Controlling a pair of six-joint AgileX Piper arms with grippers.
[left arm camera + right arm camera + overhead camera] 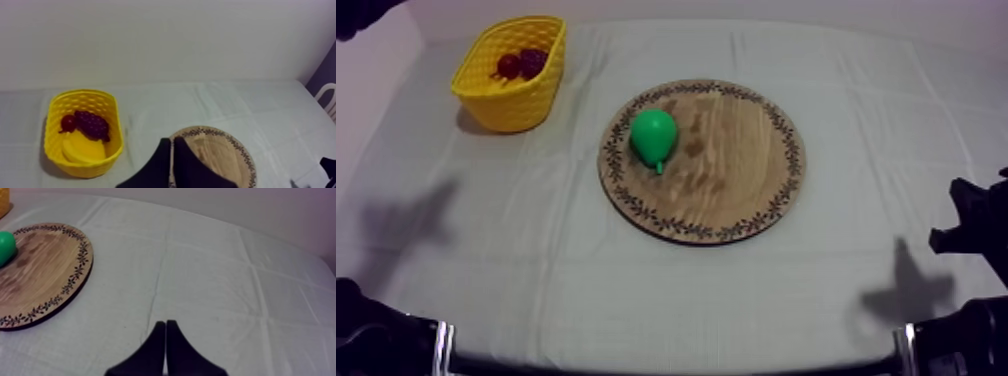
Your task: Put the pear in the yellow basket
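My left fingers (171, 143) lie pressed together in a narrow black wedge with nothing between them, held high at the far left, off to the side of the wooden board (736, 175). My right fingers (165, 324) are likewise closed tight on nothing, over bare grey-white cloth (210, 273) to the right of the board and apart from it. From above, both my arms are at their own sides of the bench (856, 90), the left raised high and the right low, clear of everything on it. The board lies flat about the middle of the bench, its patterned rim unbroken all round. The pear (654, 135), bright green, lies on the left part of the board, inside the rim on the side that faces the yellow basket (514, 108), its stalk pointing toward the near edge of the bench. Nothing touches the pear. Farther off, at the far left of the bench and apart from the board, the basket stands upright. In it lie a banana (82, 148) at the nearer end, a dark bunch of grapes (94, 125) behind it, and a small red fruit (68, 122) just beside the grapes.
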